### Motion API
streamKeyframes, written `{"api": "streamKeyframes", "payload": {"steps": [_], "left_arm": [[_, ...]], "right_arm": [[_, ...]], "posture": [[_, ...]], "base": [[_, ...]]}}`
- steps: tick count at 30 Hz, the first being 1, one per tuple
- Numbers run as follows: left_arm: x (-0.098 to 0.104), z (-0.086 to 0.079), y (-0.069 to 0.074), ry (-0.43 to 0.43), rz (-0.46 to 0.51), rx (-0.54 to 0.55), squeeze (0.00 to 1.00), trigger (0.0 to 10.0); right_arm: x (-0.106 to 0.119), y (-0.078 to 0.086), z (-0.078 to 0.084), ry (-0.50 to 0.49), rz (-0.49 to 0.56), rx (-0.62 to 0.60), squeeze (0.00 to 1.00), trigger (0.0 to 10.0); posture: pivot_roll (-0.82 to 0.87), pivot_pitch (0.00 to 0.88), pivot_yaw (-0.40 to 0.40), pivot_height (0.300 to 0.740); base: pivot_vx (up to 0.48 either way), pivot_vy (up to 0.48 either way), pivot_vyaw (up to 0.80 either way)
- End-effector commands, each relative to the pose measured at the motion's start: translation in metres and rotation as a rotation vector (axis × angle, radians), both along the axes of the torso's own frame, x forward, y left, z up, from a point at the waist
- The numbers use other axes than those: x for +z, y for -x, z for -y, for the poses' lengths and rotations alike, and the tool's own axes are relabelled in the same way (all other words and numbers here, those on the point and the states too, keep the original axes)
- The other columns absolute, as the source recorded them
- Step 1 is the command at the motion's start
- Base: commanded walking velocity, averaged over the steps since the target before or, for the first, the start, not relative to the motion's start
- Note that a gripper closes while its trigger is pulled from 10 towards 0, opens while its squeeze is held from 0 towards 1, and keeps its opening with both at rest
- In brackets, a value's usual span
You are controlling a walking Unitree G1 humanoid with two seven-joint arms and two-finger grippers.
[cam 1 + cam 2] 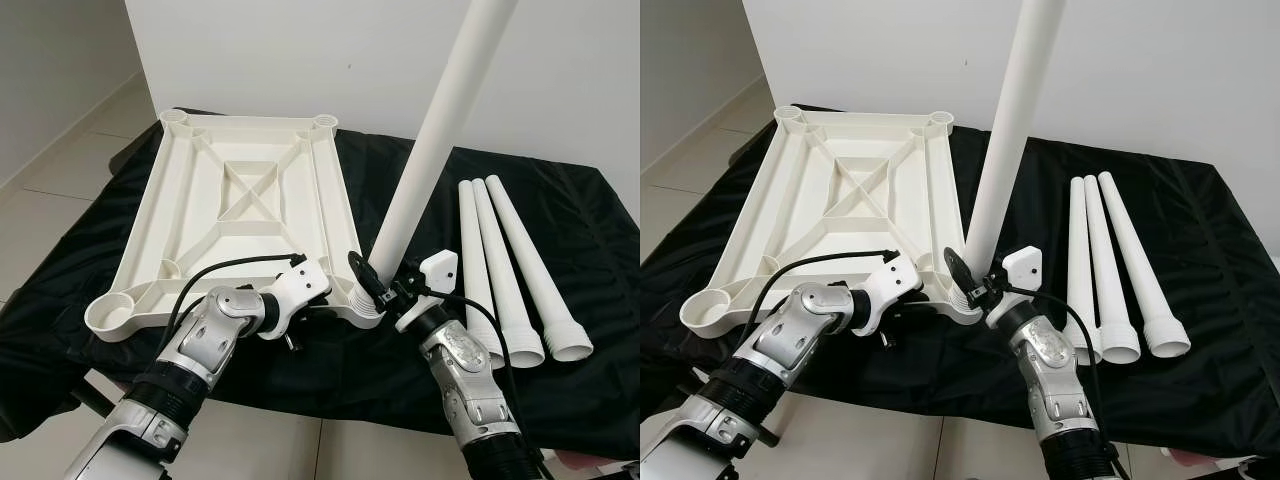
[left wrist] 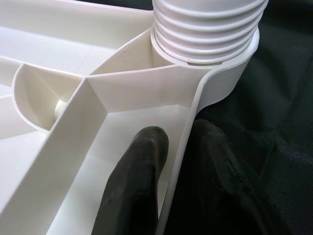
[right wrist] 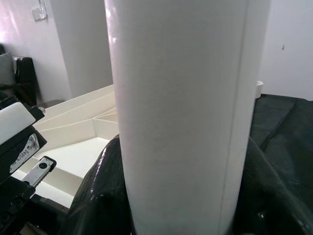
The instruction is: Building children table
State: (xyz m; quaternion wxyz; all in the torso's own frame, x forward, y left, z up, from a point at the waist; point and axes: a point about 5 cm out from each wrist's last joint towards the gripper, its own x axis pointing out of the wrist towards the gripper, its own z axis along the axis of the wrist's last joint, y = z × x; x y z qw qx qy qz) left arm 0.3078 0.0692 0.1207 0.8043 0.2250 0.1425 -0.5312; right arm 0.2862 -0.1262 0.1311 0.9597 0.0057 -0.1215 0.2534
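Leg (image 1: 430, 150) stands upright in tabletop (image 1: 240, 200) socket, right hand (image 1: 385, 285) gripping it.

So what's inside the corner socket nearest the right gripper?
A leg stands in that socket, threaded end partly in. The socket's inside is hidden by the leg.

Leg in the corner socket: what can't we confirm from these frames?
- Upright leg: its top is cut off by the frame edge in both eye views.
- Thread depth in the socket: the socket wall hides it, left wrist view.
- Right tool: finger contact is hidden behind the leg, right wrist view.
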Motion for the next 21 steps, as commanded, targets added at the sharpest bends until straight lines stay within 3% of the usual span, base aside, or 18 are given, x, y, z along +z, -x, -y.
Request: {"api": "streamKeyframes", "payload": {"steps": [1, 13, 21], "left_arm": [[0.008, 0.002, 0.002, 0.005, 0.025, -0.031, 0.0, 10.0], [0.008, 0.002, 0.002, 0.007, 0.023, -0.031, 0.0, 10.0], [0.009, 0.003, 0.002, 0.007, 0.024, -0.034, 0.0, 10.0]], "right_arm": [[-0.039, 0.006, 0.015, 0.046, -0.191, -0.09, 0.0, 10.0], [-0.035, 0.011, 0.012, 0.034, -0.15, -0.142, 0.0, 10.0], [-0.028, 0.011, 0.014, 0.029, -0.103, -0.25, 0.0, 10.0]], "posture": [[-0.07, 0.032, -0.018, 0.74], [-0.07, 0.033, -0.019, 0.74], [-0.07, 0.034, -0.017, 0.74]], "base": [[0.0, 0.0, 0.0], [0.0, 0.0, 0.0], [0.0, 0.0, 0.0]]}}
